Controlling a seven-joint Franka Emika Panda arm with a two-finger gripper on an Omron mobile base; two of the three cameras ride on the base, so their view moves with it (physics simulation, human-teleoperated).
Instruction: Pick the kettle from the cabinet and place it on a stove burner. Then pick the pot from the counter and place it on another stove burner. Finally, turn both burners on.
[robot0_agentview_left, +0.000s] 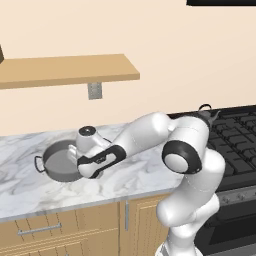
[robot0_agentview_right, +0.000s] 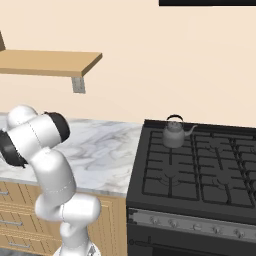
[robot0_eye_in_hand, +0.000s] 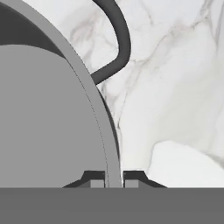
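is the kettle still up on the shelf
No, the kettle stands on a back burner of the stove, and the wooden shelf is bare.

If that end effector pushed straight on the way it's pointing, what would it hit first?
The end effector is shut on the pot rim, aimed down; it would probably press the pot against the counter.

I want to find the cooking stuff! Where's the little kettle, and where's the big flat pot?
small dark grey metal kettle (robot0_agentview_right: 173, 135): right base view, on its rounded body.
wide shallow grey metal pot (robot0_agentview_left: 56, 163): left base view, on its inner floor.
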